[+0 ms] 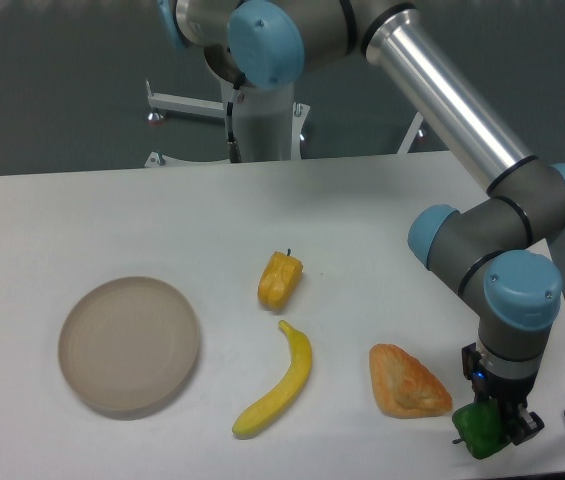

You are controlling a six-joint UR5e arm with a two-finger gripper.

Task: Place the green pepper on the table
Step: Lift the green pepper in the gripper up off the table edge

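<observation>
One green pepper (478,430) sits seemingly clamped between the fingers (494,428) at the table (112,215) edge.

Around one round beige plate (129,346) on the white table (82,220), the count runs: two small glossy peppers, one yellow-orange (279,280) to the plate's right, one dark green (478,430) far right of it; one curved yellow banana (280,382); one golden-brown triangular pastry (406,382).

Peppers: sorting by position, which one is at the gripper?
The green pepper, between the gripper's fingers at the table's near right; the yellow pepper lies alone mid-table.
</observation>
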